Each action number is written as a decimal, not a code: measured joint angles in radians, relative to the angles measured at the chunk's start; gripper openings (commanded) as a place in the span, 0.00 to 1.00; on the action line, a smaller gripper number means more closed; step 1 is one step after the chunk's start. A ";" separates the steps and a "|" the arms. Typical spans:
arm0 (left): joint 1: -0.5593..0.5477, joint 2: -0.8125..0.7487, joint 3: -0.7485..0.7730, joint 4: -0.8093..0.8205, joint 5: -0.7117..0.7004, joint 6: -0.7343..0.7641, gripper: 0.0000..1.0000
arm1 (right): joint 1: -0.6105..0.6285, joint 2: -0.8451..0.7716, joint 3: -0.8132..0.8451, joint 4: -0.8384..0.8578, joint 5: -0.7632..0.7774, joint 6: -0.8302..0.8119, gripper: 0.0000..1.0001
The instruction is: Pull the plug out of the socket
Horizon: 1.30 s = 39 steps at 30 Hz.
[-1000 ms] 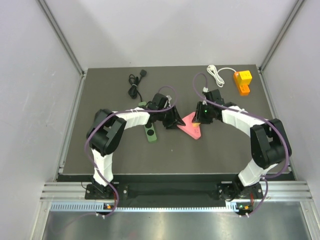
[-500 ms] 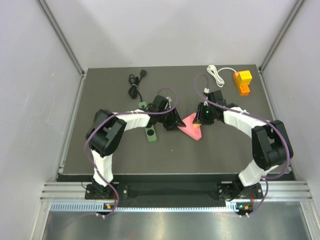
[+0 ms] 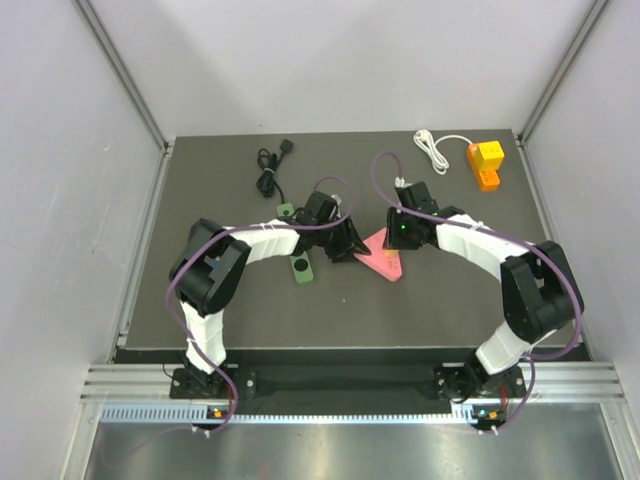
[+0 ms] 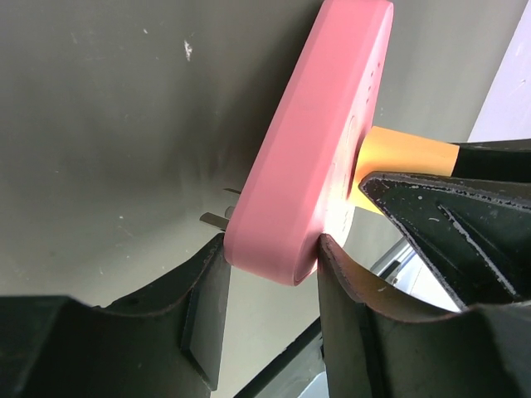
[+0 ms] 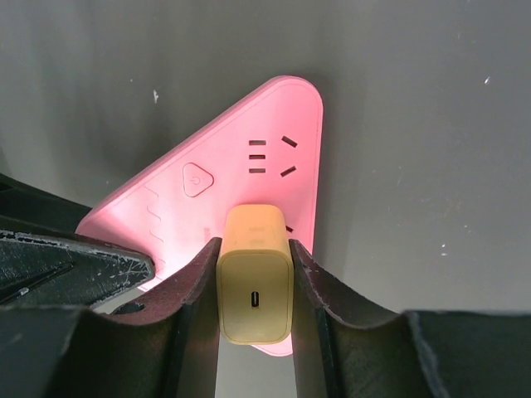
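Since a second ago your right gripper (image 5: 255,249) has slid leftward, closer to the left one, while the pink socket (image 5: 249,166) has barely shifted. Its jaws are clamped on both sides of the yellow plug (image 5: 255,290), which is pushed into the socket's broad, slotted face. Your left gripper (image 4: 270,249) has its jaws pinching the socket's slim edge, bracing it on the bench (image 3: 220,190). That reads as both grips set, so only the pull remains: draw the plug straight out while the left holds firm. Farther off lie a green strip (image 3: 301,265), a black cable (image 3: 268,175) and an orange adapter (image 3: 486,163), all well apart.
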 measured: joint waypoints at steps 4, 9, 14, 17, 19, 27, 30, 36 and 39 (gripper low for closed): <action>-0.002 -0.002 -0.004 0.005 -0.007 -0.002 0.00 | -0.068 -0.005 -0.003 0.002 -0.119 0.003 0.00; 0.000 -0.008 -0.009 0.005 -0.023 -0.004 0.00 | -0.207 -0.076 -0.048 0.047 -0.272 0.029 0.00; 0.001 -0.009 -0.010 0.002 -0.028 -0.004 0.00 | -0.157 -0.087 -0.045 0.042 -0.206 0.016 0.00; 0.001 -0.010 -0.010 0.002 -0.032 -0.004 0.00 | -0.089 -0.086 -0.030 -0.003 -0.131 -0.005 0.00; 0.001 -0.013 -0.011 0.000 -0.038 -0.003 0.00 | -0.072 -0.087 -0.026 -0.015 -0.108 -0.011 0.00; 0.002 -0.032 -0.011 -0.010 -0.070 0.035 0.00 | -0.200 -0.166 -0.084 -0.068 0.008 0.006 0.00; 0.003 -0.034 -0.011 -0.009 -0.070 0.050 0.01 | -0.305 -0.219 -0.142 -0.090 0.028 0.013 0.01; 0.008 -0.035 -0.011 -0.008 -0.065 0.072 0.39 | -0.443 -0.294 -0.251 -0.087 -0.082 0.011 0.09; 0.009 -0.035 -0.011 -0.008 -0.064 0.078 0.51 | -0.470 -0.294 -0.288 -0.072 -0.174 0.006 0.17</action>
